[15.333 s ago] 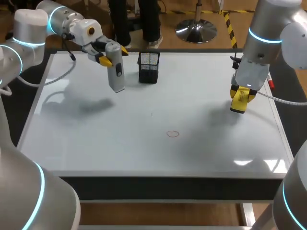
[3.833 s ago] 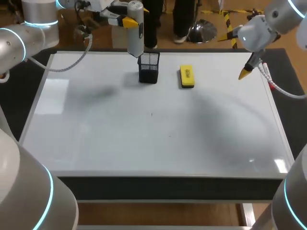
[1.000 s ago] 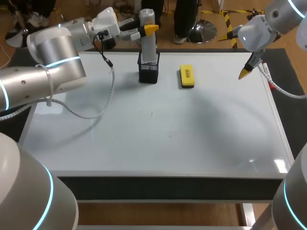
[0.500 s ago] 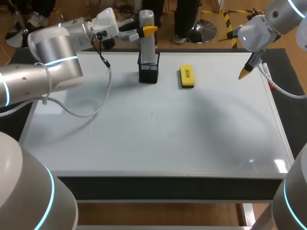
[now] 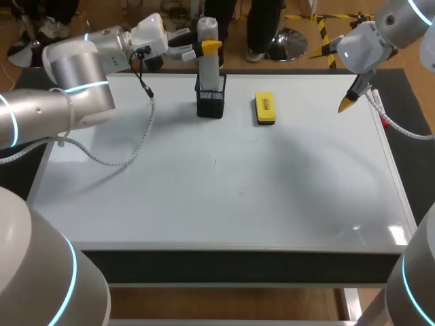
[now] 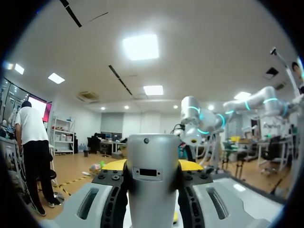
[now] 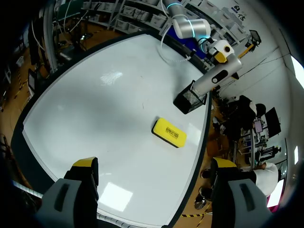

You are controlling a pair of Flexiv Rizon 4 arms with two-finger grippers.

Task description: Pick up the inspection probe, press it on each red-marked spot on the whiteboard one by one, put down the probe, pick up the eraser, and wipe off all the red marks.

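The grey inspection probe [image 5: 207,58] stands upright with its lower end inside the black mesh holder [image 5: 211,102] at the back of the whiteboard [image 5: 204,204]. My left gripper [image 5: 204,46] is shut on the probe's upper part. In the left wrist view the probe [image 6: 153,190] fills the gap between the fingers of the left gripper [image 6: 152,166]. The yellow eraser [image 5: 265,109] lies flat just right of the holder. My right gripper [image 5: 350,102] hangs open above the back right edge, with nothing in it. To the left of the right gripper [image 7: 153,164] lie the eraser [image 7: 169,132], the holder [image 7: 190,100] and the probe [image 7: 216,78].
The board shows only a tiny dark speck [image 5: 215,161] near its middle. A cable [image 5: 122,159] from my left arm droops over the board's left part. The right arm's cable [image 5: 401,132] runs along the right edge.
The red circle seen earlier is gone, and the eraser has left my right gripper for the board. The probe has come down into the holder. Over the last second the left arm barely shifted.
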